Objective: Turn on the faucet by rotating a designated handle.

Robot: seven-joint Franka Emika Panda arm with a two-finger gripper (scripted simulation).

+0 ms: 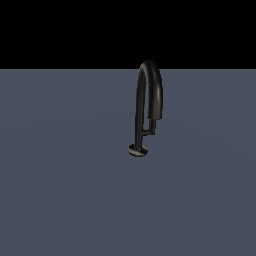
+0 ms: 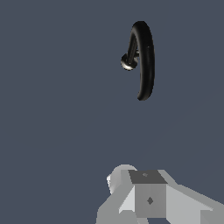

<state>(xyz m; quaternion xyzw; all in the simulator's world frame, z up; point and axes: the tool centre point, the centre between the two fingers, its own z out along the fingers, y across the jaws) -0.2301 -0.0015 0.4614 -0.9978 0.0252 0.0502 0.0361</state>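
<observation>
The faucet point(image 1: 148, 107) stands on the grey surface point(image 1: 60, 190) well short of its far edge, toward the exterior view's right. The handle point(image 1: 151, 127) sits beside the stem, untouched. The gripper point(image 2: 148, 197) is well apart; whether its jaws are apart cannot be told. Approach phase, apparently: next, reaching the thin handle, not the spout.

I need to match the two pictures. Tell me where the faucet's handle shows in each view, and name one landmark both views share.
Exterior view: the handle is a slim rod right of the stem, just below the spout's open end, right of centre.
Wrist view: the handle cannot be picked out; the faucet shows as a dark arch with a round base disc in the upper right.
Shared landmark: the arched spout, with the round base disc at the stem's foot.
</observation>
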